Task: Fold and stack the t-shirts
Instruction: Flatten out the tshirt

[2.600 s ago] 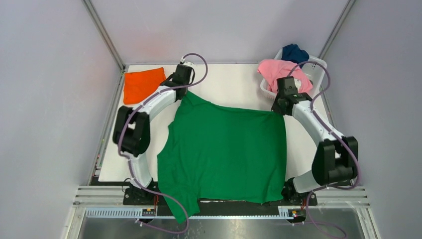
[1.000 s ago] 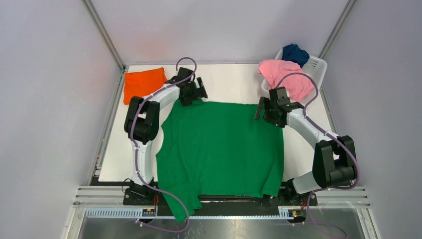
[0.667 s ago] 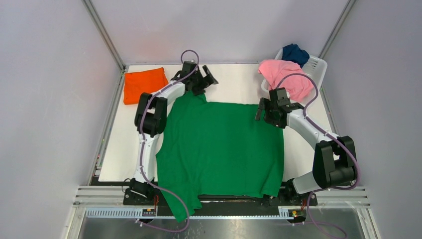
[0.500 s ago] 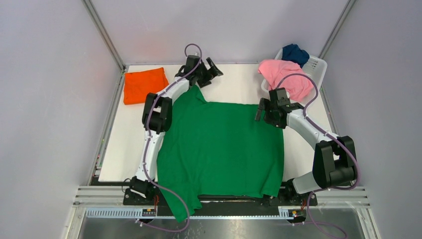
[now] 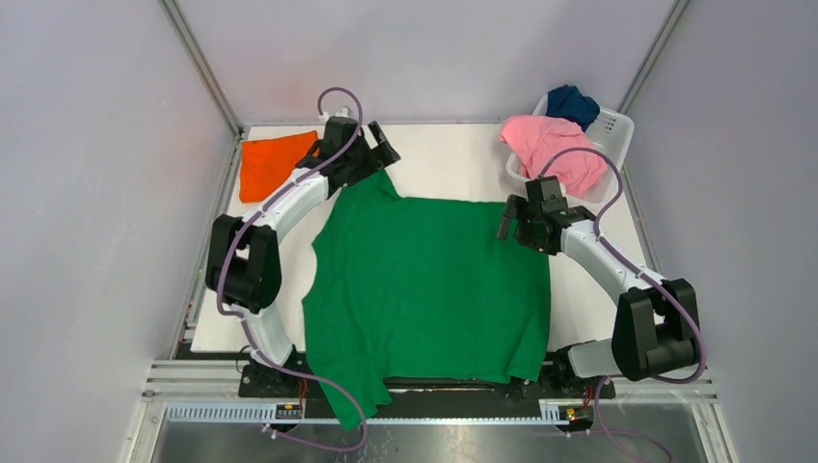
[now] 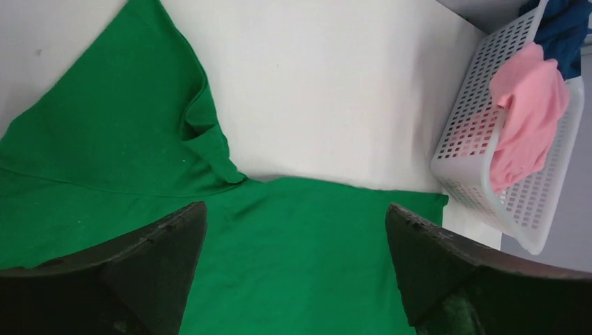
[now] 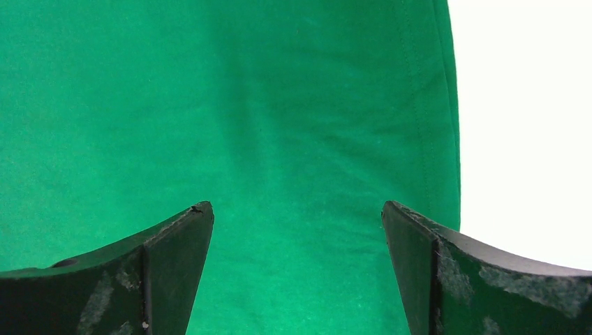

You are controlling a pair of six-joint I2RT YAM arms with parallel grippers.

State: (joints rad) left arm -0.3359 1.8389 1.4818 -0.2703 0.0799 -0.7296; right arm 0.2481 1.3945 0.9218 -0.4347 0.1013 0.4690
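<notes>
Item 1: the green t-shirt (image 5: 434,289) is lying spread flat across the middle of the tabletop (image 5: 453,159). Its near portion is hanging over the near edge, with 1 sleeve trailing past that edge toward the near-left corner. The other sleeve is pointing toward the far edge, left of centre, with a small fold showing in it in the left wrist view.

Item 2: the left end effector (image 6: 290,213) is hovering over that far sleeve. Its 2 fingers are standing wide apart and are gripping nothing.

Item 3: the right end effector (image 7: 297,209) is hovering over the far-right corner of the green t-shirt. Its fingers are likewise spread wide, with only flat cloth showing between them. The shirt's side hem and bare tabletop are showing just to its right.

Item 4: the orange t-shirt (image 5: 273,164) is lying folded to a square at the far-left corner, apart from the green one.

Item 5: a white basket (image 5: 617,130) is sitting at the far-right corner. The pink t-shirt (image 5: 550,149) is draping over its rim, and the navy t-shirt (image 5: 571,101) is lying bunched behind it.
</notes>
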